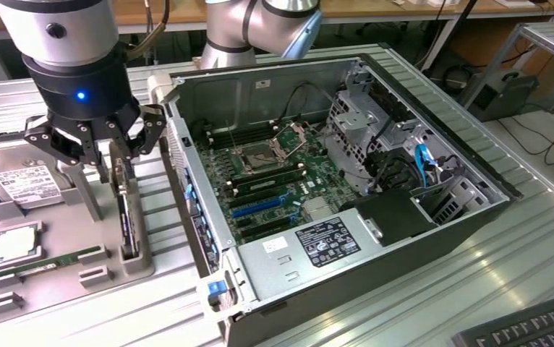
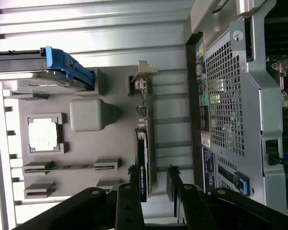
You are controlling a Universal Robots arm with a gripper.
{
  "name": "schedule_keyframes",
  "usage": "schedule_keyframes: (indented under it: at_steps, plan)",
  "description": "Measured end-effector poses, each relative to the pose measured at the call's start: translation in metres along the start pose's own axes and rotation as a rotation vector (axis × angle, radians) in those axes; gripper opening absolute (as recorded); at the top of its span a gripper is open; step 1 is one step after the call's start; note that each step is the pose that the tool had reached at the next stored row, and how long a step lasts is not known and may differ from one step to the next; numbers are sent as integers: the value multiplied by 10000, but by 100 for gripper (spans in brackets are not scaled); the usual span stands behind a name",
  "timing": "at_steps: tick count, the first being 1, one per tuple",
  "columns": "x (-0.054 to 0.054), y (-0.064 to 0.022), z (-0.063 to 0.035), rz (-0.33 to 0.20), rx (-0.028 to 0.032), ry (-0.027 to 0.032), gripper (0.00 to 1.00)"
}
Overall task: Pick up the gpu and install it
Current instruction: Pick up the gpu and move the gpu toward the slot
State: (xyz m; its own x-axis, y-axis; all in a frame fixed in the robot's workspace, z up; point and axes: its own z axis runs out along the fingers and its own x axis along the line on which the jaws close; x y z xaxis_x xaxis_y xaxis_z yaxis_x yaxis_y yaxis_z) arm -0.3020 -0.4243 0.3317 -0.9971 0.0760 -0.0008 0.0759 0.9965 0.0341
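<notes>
Gripper (image 2: 153, 175) fingers, dark and linked, nearest the wrist camera; jaws stand part open and hold nothing. Item sought: gpu (image 2: 141, 163), a thin black card set on edge in a slot of the grey tray (image 2: 115, 143), its silvery bracket (image 2: 143, 76) at the end away from the fingers. Relation of note: in the wrist view the card's near end lies in the gap between the two fingers, closer to one finger than the other, and whether it touches either cannot be told. In the exterior view the gripper (image 1: 109, 202) hangs low over the tray (image 1: 65, 238), with the gpu (image 1: 127, 224) directly beneath and slightly toward 4 o'clock; the card's long axis runs roughly 12 to 6 o'clock, and the fingers appear to close across its thin faces. Also on the tray: hard drive (image 1: 26, 184) at 9 o'clock of the gripper, memory stick (image 1: 50, 264) at 7 o'clock. Open computer case (image 1: 210, 94) just beside the tray at 3 o'clock, motherboard exposed. Judgement: card not yet lifted; install not begun.
</notes>
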Motion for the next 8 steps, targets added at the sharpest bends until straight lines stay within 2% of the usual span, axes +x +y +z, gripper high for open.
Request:
schedule_keyframes:
  at_steps: [2, 3, 5, 8]
  plan:
    - [1, -1, 32, 5, 6, 86, 36]
    - [1, -1, 51, 6, 7, 103, 36]
    - [1, -4, 129, 7, 8, 125, 36]
    - [1, -6, 189, 8, 10, 137, 36]
